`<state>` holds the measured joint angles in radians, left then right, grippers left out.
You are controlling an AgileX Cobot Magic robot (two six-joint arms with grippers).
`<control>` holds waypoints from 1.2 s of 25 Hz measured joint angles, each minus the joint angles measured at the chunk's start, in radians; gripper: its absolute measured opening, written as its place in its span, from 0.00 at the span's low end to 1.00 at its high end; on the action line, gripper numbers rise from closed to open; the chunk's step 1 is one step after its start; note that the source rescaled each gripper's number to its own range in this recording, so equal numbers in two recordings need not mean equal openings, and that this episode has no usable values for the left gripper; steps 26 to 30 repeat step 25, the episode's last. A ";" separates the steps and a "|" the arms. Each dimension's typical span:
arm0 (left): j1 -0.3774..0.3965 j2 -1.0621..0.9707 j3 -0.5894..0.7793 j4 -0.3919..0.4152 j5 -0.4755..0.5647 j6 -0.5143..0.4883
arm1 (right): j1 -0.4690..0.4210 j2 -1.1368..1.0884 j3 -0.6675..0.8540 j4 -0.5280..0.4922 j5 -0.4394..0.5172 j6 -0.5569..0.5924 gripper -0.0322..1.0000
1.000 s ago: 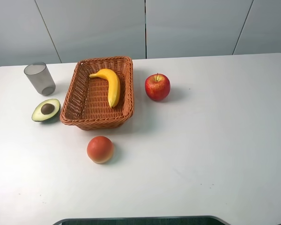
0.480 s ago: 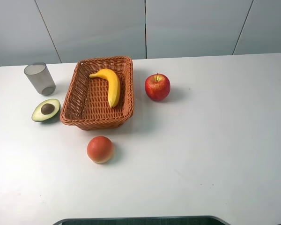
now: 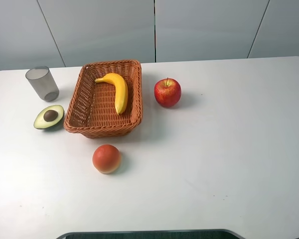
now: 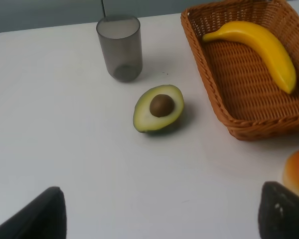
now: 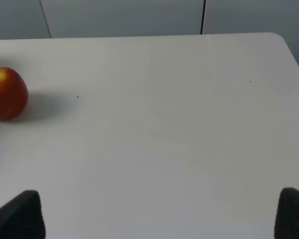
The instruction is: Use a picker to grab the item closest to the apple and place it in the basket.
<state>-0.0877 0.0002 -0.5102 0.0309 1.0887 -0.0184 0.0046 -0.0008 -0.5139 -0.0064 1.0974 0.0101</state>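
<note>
A red apple stands on the white table just right of the woven basket; the right wrist view also catches the apple. A yellow banana lies inside the basket, and it shows in the left wrist view as the banana within the basket. Neither arm appears in the high view. My left gripper is open, its dark fingertips wide apart over bare table. My right gripper is open too, with nothing between its fingertips.
A halved avocado lies left of the basket, with a grey cup behind it. An orange-red round fruit sits in front of the basket. The table's right half is bare white surface.
</note>
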 joint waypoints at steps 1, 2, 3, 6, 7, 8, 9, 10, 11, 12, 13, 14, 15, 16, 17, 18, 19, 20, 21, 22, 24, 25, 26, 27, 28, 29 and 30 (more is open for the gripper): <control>0.000 0.000 0.000 0.000 0.000 0.000 | 0.000 0.000 0.000 0.000 0.000 0.000 1.00; 0.000 0.000 0.000 0.000 0.000 0.000 | 0.000 0.000 0.000 0.000 0.000 0.000 1.00; 0.000 0.000 0.000 0.000 0.000 0.000 | 0.000 0.000 0.000 0.000 0.000 0.000 1.00; 0.000 0.000 0.000 0.000 0.000 -0.002 | 0.000 0.000 0.000 0.000 0.000 0.000 1.00; 0.000 0.000 0.000 0.000 0.000 -0.002 | 0.000 0.000 0.000 0.000 0.000 0.000 1.00; 0.000 0.000 0.000 0.000 0.000 -0.002 | 0.000 0.000 0.000 0.000 0.000 0.000 1.00; 0.000 0.000 0.000 0.000 0.000 -0.002 | 0.000 0.000 0.000 0.000 0.000 0.000 1.00; 0.000 0.000 0.000 0.000 0.000 -0.002 | 0.000 0.000 0.000 0.000 0.000 0.000 1.00; 0.000 0.000 0.000 0.000 0.000 -0.002 | 0.000 0.000 0.000 0.000 0.000 0.000 1.00; 0.000 0.000 0.000 0.000 0.000 -0.002 | 0.000 0.000 0.000 0.000 0.000 0.000 1.00; 0.000 0.000 0.000 0.000 0.000 -0.002 | 0.000 0.000 0.000 0.000 0.000 0.000 1.00; 0.000 0.000 0.000 0.000 0.000 -0.002 | 0.000 0.000 0.000 0.000 0.000 0.000 1.00; 0.000 0.000 0.000 0.000 0.000 -0.002 | 0.000 0.000 0.000 0.000 0.000 0.000 1.00; 0.000 0.000 0.000 0.000 0.000 -0.002 | 0.000 0.000 0.000 0.000 0.000 0.000 1.00; 0.000 0.000 0.000 0.000 0.000 -0.002 | 0.000 0.000 0.000 0.000 0.000 0.000 1.00; 0.000 0.000 0.000 0.000 0.000 -0.002 | 0.000 0.000 0.000 0.000 0.000 0.000 1.00; 0.000 0.000 0.000 0.000 0.000 -0.002 | 0.000 0.000 0.000 0.000 0.000 0.000 1.00; 0.000 0.000 0.000 0.000 0.000 -0.002 | 0.000 0.000 0.000 0.000 0.000 0.000 1.00; 0.000 0.000 0.000 0.000 0.000 -0.002 | 0.000 0.000 0.000 0.000 0.000 0.000 1.00; 0.000 0.000 0.000 0.000 0.000 -0.002 | 0.000 0.000 0.000 0.000 0.000 0.000 1.00; 0.000 0.000 0.000 0.000 0.000 -0.002 | 0.000 0.000 0.000 0.000 0.000 0.000 1.00; 0.000 0.000 0.000 0.000 0.000 -0.002 | 0.000 0.000 0.000 0.000 0.000 0.000 1.00; 0.000 0.000 0.000 0.000 0.000 -0.002 | 0.000 0.000 0.000 0.000 0.000 0.000 1.00; 0.000 0.000 0.000 0.000 0.000 -0.002 | 0.000 0.000 0.000 0.000 0.000 0.000 1.00; 0.000 0.000 0.000 0.000 0.000 -0.002 | 0.000 0.000 0.000 0.000 0.000 0.000 1.00; 0.000 0.000 0.000 0.000 0.000 -0.002 | 0.000 0.000 0.000 0.000 0.000 0.000 1.00; 0.000 0.000 0.000 0.000 0.000 -0.002 | 0.000 0.000 0.000 0.000 0.000 0.000 1.00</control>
